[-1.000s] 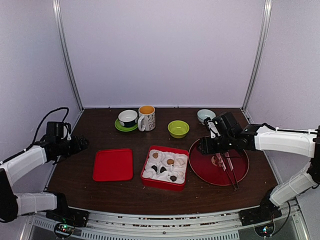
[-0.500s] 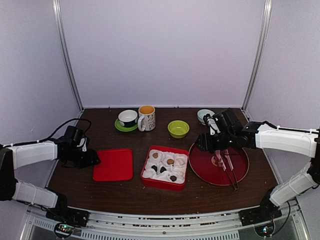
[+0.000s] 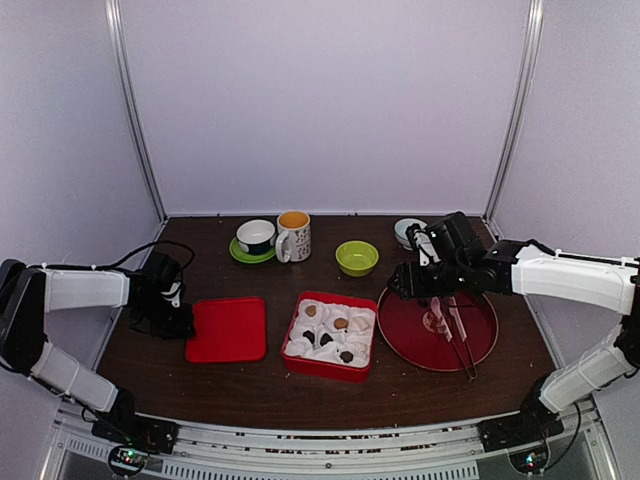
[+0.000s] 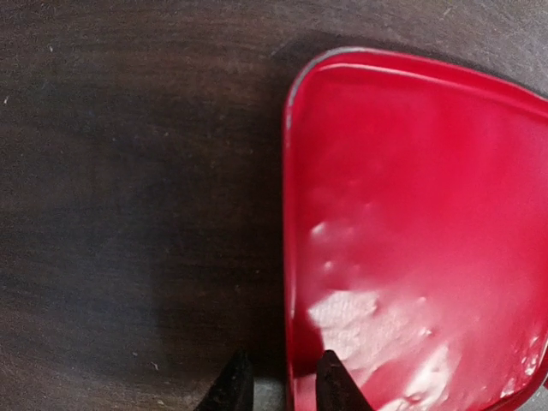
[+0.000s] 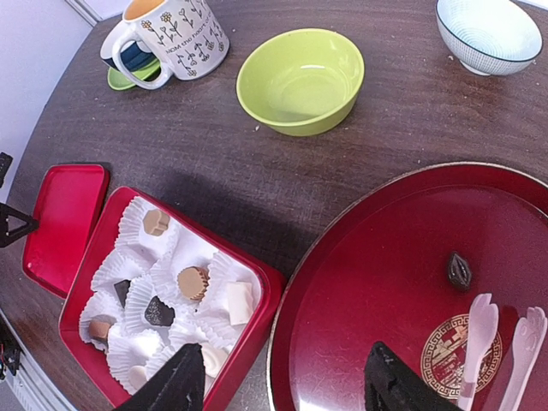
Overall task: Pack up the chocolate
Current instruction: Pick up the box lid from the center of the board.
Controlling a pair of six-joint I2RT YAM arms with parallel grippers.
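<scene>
– Along the near edge of the table (image 3: 250, 385), what lies there?
– At its middle, a red box (image 3: 320, 369) lined with white paper cups, with most of the chocolate (image 5: 193, 281) nested in them. Left of it lies a flat red lid (image 4: 411, 214), probably the box's own. The left gripper (image 4: 284, 383) sits low at the lid's left rim, fingers nearly together astride it, seemingly to lift it (whether they pinch it yet, I cannot tell).
– And to the right?
– A round red tray (image 5: 368, 282) carrying tongs (image 5: 479, 342) and one dark piece (image 5: 458, 270). The right gripper (image 5: 287, 385) hovers over the tray's left edge, fingers parted and empty, likely poised for that stray piece.
– Farther back?
– Near the far edge, a mug (image 5: 175, 38) and a green bowl (image 5: 300, 81), out of the way.
</scene>
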